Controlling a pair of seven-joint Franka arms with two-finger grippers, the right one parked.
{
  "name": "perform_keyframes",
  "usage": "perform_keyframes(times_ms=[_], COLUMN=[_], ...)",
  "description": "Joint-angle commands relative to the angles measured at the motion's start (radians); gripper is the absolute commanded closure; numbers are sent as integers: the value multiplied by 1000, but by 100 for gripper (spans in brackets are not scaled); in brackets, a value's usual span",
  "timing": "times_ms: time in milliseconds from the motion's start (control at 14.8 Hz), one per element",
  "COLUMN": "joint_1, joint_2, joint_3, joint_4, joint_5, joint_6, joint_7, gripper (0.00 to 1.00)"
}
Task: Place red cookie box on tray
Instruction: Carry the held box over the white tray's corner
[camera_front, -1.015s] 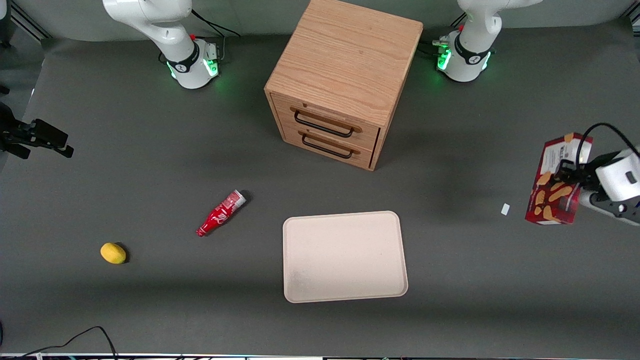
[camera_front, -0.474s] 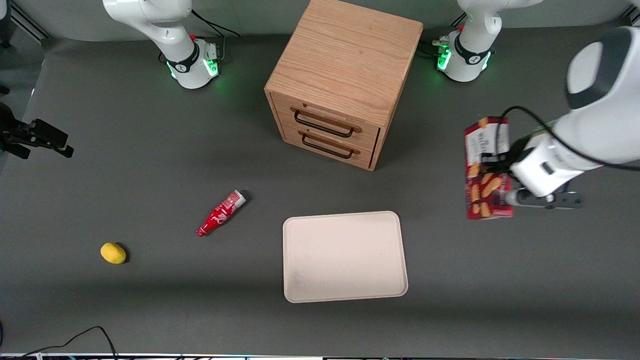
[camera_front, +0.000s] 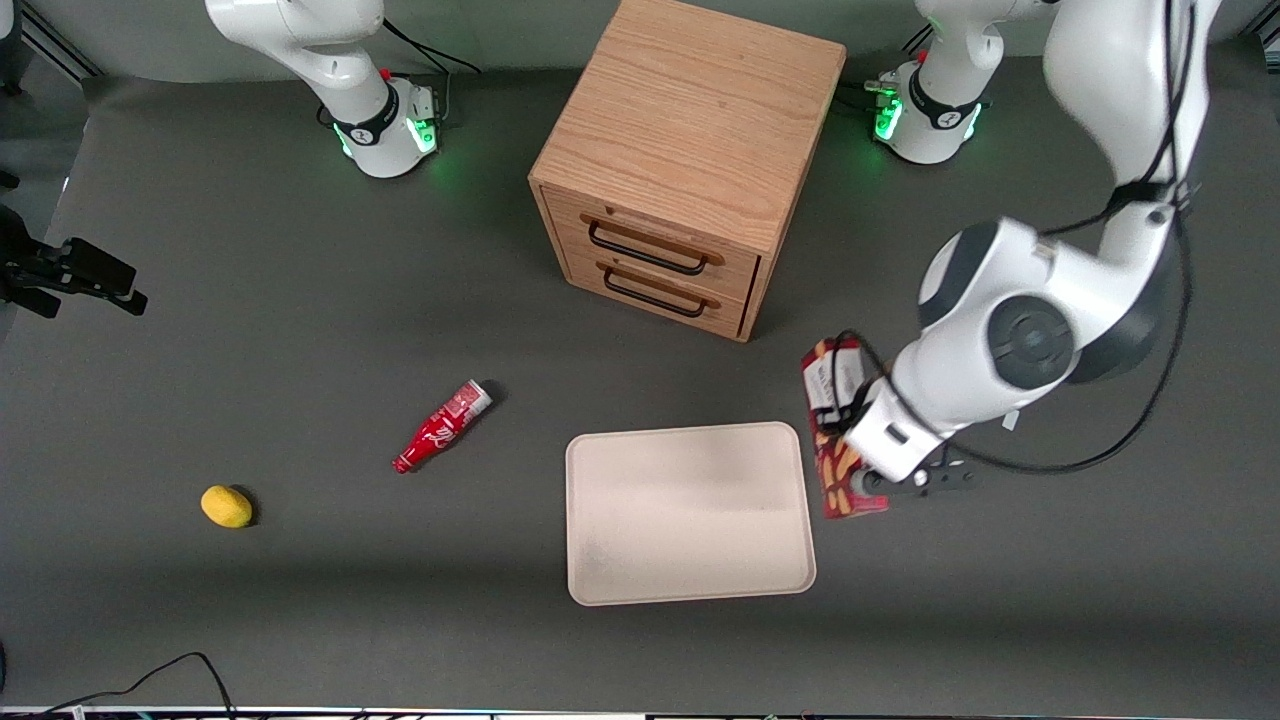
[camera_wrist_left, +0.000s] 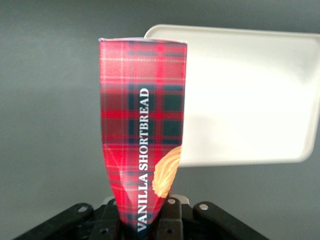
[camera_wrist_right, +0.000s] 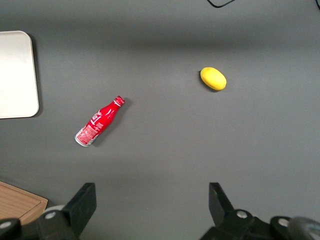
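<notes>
I have the left arm's gripper (camera_front: 868, 470) at right of centre in the front frame, just off the tray's edge on the working arm's side, clamped on the slim dark-red tartan cookie box (camera_front: 836, 425) reading "VANILLA SHORTBREAD" with tan cookie pictures. The box is held off the table, long axis roughly running away from the front camera, its middle in the jaws. In the left wrist view the box (camera_wrist_left: 142, 135) rises out of the gripper (camera_wrist_left: 142, 222), with the large flat pale beige rounded-corner tray (camera_wrist_left: 250, 95) right beside it, box top edge overlapping the tray corner in view. The tray (camera_front: 690, 512) sits bare at lower centre of the front frame, nearer the camera than the two-drawer oak cabinet (camera_front: 690, 160). The red bottle with red cap (camera_front: 442, 427) lies on its side toward the parked arm's end; the yellow lemon (camera_front: 227, 506) lies farther that way, lower left of the frame. I see both in the right wrist view too: bottle (camera_wrist_right: 99, 122), lemon (camera_wrist_right: 213, 78).
</notes>
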Motion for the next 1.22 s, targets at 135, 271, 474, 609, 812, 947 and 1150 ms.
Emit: perform_keyframes(times_ms=[135, 271, 474, 609, 812, 947, 1150], joint_1=[-48, -48, -50, -50, -50, -48, -48], joint_2=[154, 186, 221, 228, 234, 235, 235], joint_3=[-6, -5, -3, -3, 0, 1, 1], joint_4=[23, 9, 8, 3, -12, -12, -12], joint_5=[162, 231, 296, 304, 305, 313, 316], joint_6=[218, 237, 269, 272, 323, 328, 328], joint_7=[-124, -132, -135, -141, -158, -160, -161], gripper=[100, 100, 100, 100, 100, 55, 14])
